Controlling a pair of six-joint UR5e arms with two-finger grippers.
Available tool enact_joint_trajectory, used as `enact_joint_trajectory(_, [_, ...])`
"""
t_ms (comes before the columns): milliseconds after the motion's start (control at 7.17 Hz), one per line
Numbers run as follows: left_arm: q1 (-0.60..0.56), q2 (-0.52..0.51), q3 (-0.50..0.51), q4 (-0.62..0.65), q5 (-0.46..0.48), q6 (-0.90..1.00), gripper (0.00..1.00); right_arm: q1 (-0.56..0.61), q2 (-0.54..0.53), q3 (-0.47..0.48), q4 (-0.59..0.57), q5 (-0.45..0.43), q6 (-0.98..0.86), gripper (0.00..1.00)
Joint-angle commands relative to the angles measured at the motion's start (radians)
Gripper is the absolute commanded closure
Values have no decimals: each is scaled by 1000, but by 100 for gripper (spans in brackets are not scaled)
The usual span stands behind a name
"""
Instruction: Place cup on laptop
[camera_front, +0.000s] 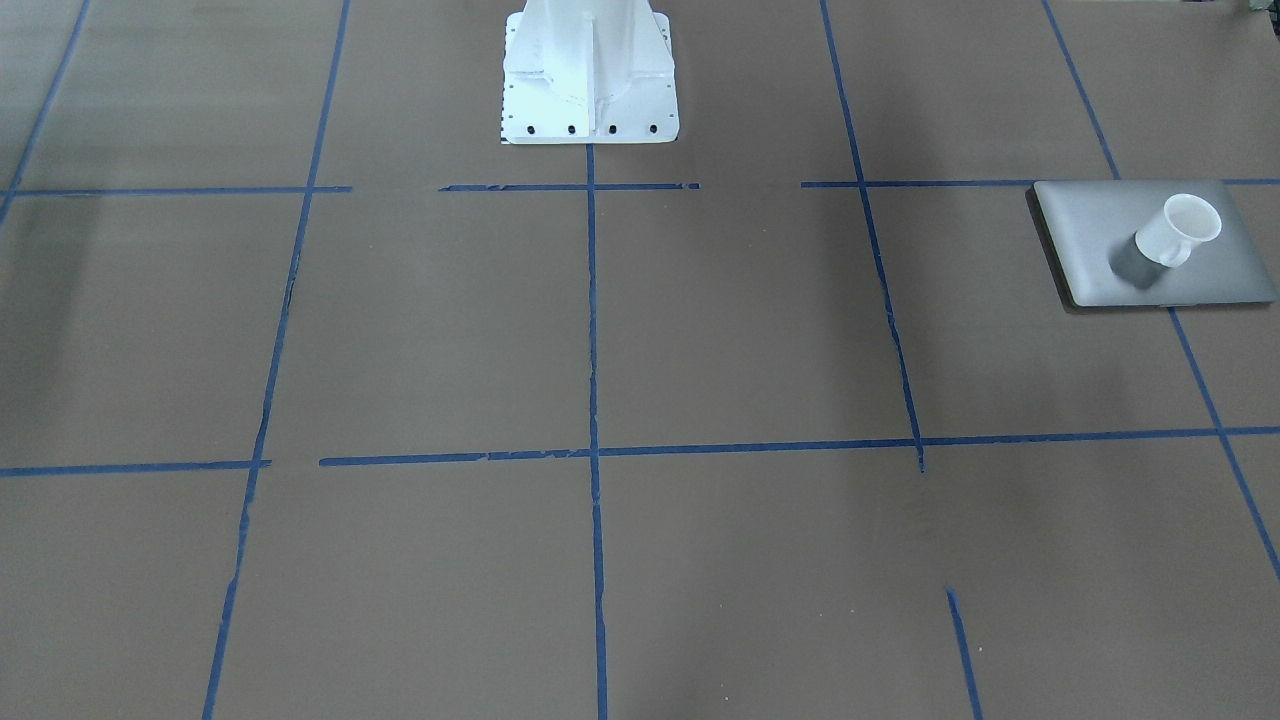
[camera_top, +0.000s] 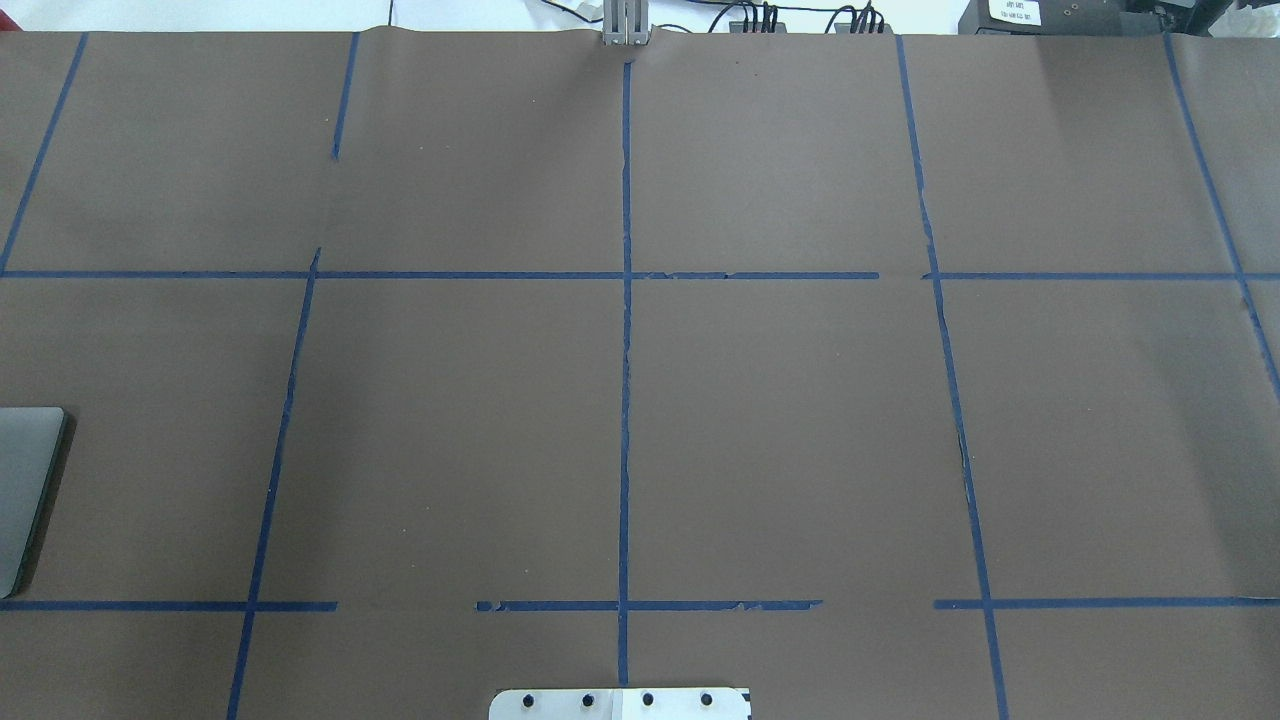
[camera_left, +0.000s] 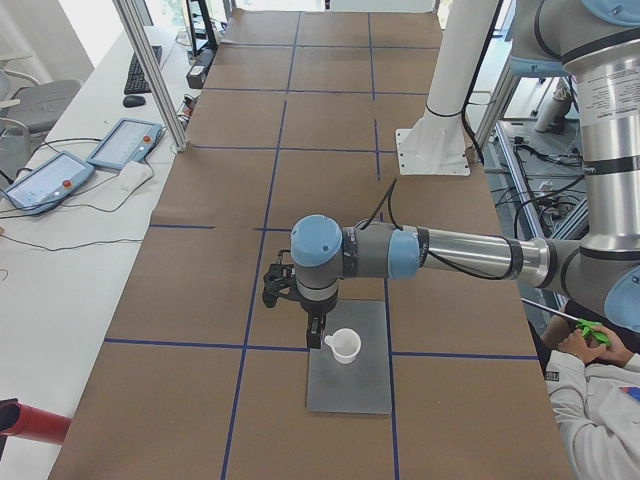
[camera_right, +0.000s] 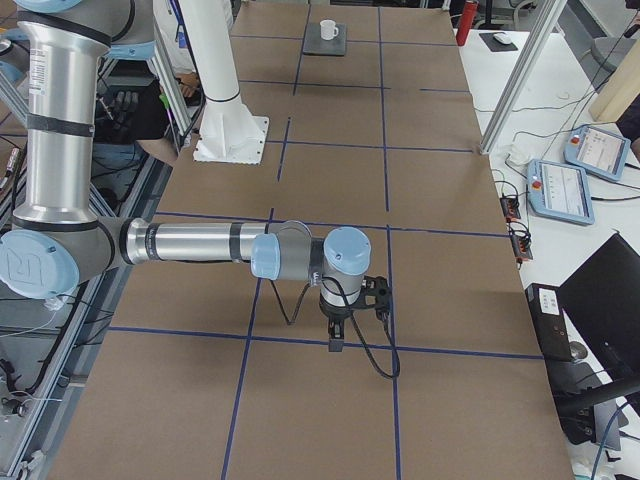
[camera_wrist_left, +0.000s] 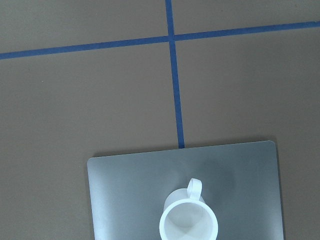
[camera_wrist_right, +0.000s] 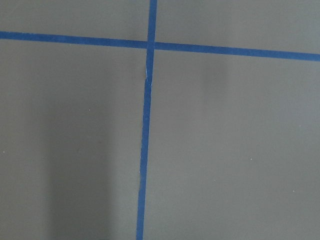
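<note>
Small white mug (camera_front: 1180, 232) upright on the closed silver laptop (camera_front: 1080, 230), near the lid's middle, far right in the front-facing view. Loop handle turned toward the lid edge nearest the blue tape cross (camera_wrist_left: 171, 38) in the left wrist view. Nothing to see inside the mug. Placement apparently done, so lift the left gripper (camera_left: 314, 338), high above the mug at lower centre of the left side view, straight up, clear of the handle, without nudging. Impossible to tell whether released or clenched. Same for the right gripper (camera_right: 335, 345), well apart, well above the brown table (camera_right: 450, 400).
</note>
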Motion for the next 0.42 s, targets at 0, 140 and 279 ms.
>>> enact_joint_trajectory(0, [0,-5,0,3,1,0,0,0,0,0,2,0,0,0])
enact_joint_trajectory(140, [0,-8,-3,3,0,0,0,0,0,0,0,0,0,0])
enact_joint_trajectory(279, [0,-8,-8,3,0,0,0,0,0,0,0,0,0,0])
